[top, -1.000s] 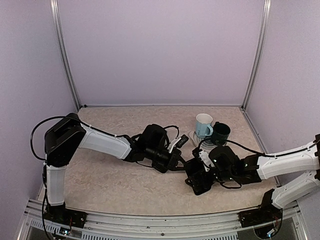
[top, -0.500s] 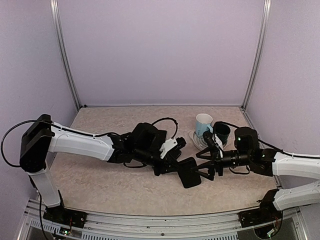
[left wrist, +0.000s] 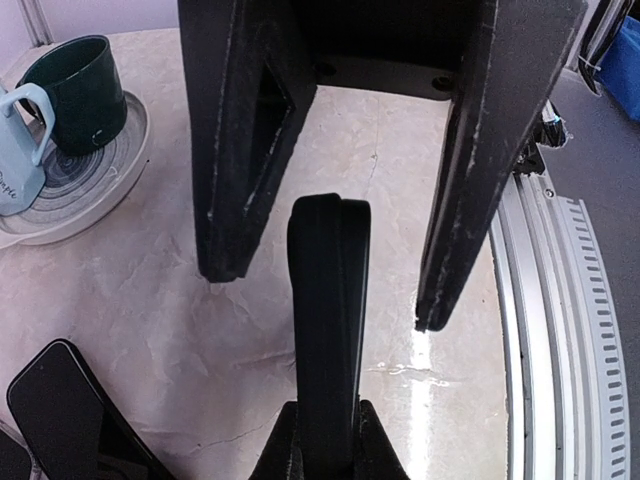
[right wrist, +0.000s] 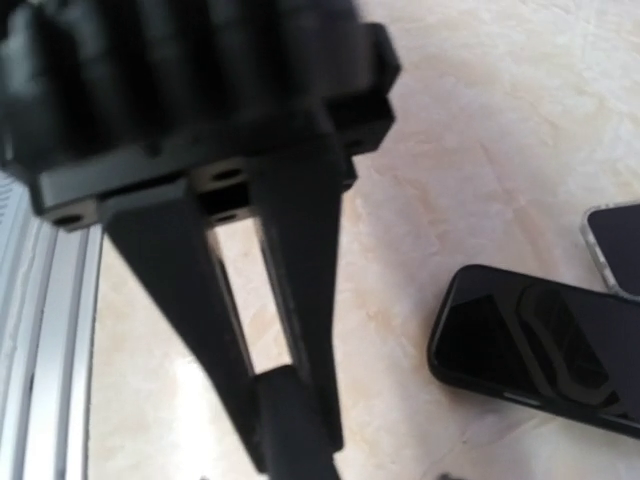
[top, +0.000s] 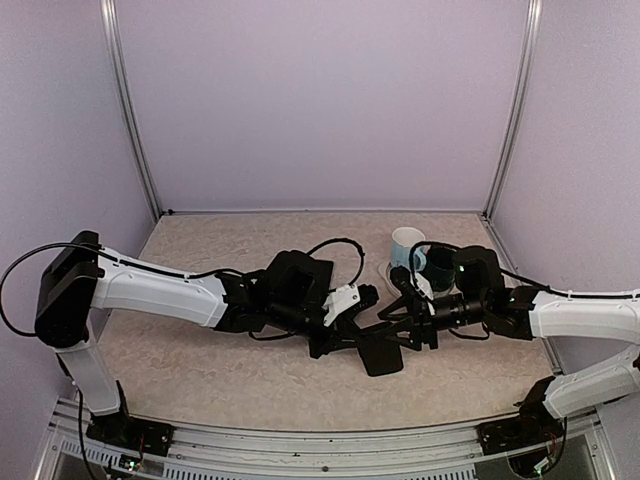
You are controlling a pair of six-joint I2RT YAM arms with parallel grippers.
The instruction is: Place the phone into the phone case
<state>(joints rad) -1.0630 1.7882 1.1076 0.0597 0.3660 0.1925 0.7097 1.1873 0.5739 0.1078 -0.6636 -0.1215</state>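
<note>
My left gripper point(top: 350, 340) is shut on a flat black slab that looks like the phone case point(top: 381, 353), held just above the table. In the left wrist view the case point(left wrist: 326, 300) stands edge-on between my fingers point(left wrist: 372, 440). My right gripper point(top: 396, 322) faces it from the right. Its jaws straddle the case's far end, with a gap showing on each side. A glossy black phone point(right wrist: 540, 350) lies flat on the table beside us, also seen at the left wrist view's bottom corner as the phone point(left wrist: 55, 405).
A second phone with a silver edge point(right wrist: 618, 245) lies beyond the first. A light blue mug point(top: 406, 248) and a dark mug point(top: 440, 265) stand on a plate point(left wrist: 120, 170) behind my right gripper. The metal rail point(left wrist: 560, 330) runs along the table's near edge.
The right gripper has risen from the table, turned to face the left one, and its jaws have narrowed around the case's end. The left arm has risen slightly with the case in its grip.
</note>
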